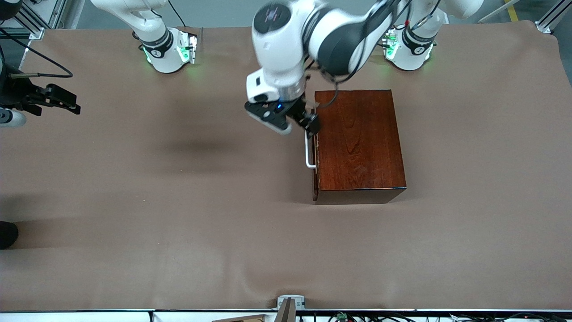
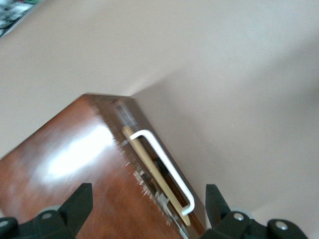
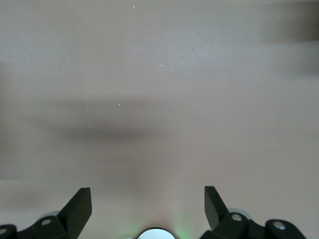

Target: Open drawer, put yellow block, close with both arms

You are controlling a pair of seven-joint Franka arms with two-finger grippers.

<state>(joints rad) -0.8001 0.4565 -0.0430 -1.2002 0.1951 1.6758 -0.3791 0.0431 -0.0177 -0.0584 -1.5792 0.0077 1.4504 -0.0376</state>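
The dark reddish-brown box stands toward the left arm's end of the table. Its drawer front faces the right arm's end and carries a white bar handle. My left gripper is open and empty, over the farther end of the handle and the box's top edge. In the left wrist view the handle and a thin strip of the drawer's light wood show between the open fingers, beside the box top. My right gripper waits open over the table's edge at the right arm's end. The yellow block is out of view.
Brown cloth covers the table. The two arm bases stand along the edge farthest from the front camera. The right wrist view shows only bare cloth under its open gripper.
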